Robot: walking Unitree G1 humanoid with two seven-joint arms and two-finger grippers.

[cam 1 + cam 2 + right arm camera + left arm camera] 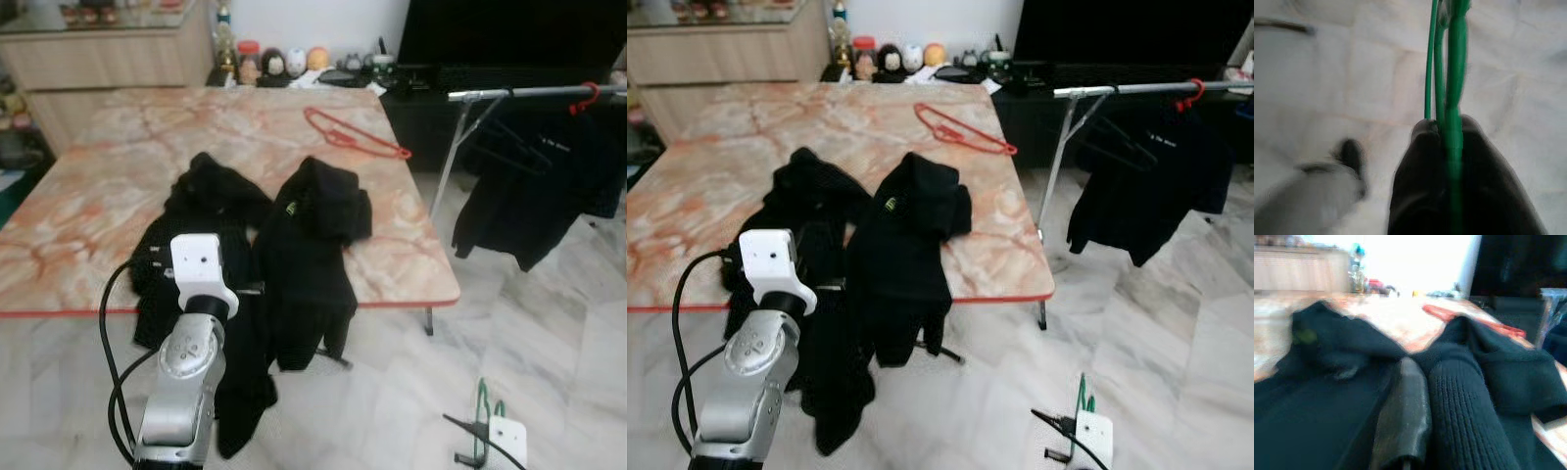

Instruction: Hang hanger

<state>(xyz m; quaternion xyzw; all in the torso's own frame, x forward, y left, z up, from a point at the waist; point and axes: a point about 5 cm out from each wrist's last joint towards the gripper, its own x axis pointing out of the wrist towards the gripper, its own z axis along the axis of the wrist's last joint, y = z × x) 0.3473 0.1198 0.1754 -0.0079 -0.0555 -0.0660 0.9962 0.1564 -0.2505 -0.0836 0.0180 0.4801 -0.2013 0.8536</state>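
Right gripper (1449, 128) pinches the green hanger (1454, 58), at about table-top height over the floor beside the marble table (88, 235). Left gripper (1403, 421) is buried in black clothes (304, 245) at the table edge; finger state cannot be told.

A square table with a pink-orange marbled top and a thin red edge (78, 206) stands on a floor of pale grey-veined marble tiles (549, 323). Behind it, at the left, runs a light wooden cabinet with a glass-fronted upper part (108, 54). A white wall (313, 22) rises at the back — bright, almost washed out in the left wrist view. To the right sits a low black unit (421, 108) beneath a large dark screen (509, 29).
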